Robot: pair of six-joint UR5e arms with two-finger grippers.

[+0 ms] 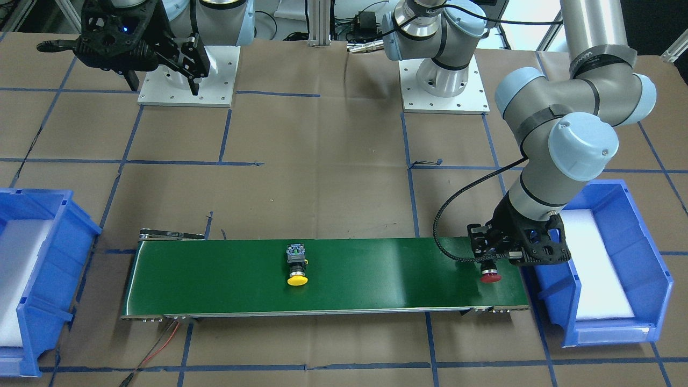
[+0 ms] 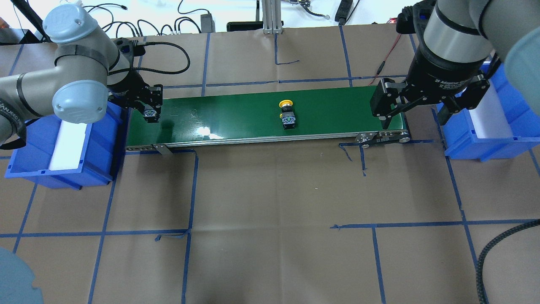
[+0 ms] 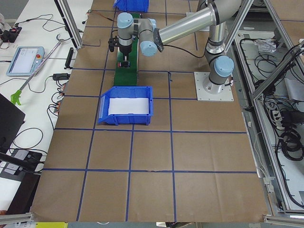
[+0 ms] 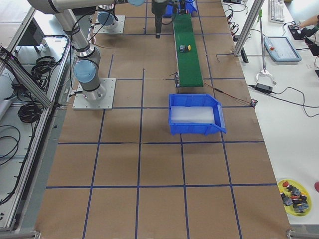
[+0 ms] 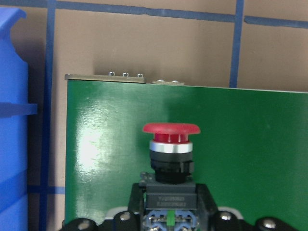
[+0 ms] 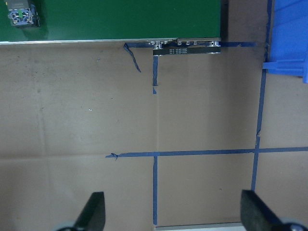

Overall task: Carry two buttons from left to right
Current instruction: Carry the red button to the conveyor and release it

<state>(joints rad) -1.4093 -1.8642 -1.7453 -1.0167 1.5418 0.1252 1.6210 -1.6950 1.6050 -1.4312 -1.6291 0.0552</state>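
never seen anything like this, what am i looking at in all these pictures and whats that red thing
It is a two-armed robot at a paper-covered table, caught at one moment by six cameras: one facing it, one over its shoulders, one at each table end, one on each wrist. A green conveyor belt lies between the left bin and the right bin, both blue. A yellow button lies on its side mid-belt. The left end effector, the two-fingered grasping part, is shut on the black body of the red button at the belt's end by the left bin; its wrist camera shows that close up. The right end effector hangs open beside the belt's other end, holding nothing.
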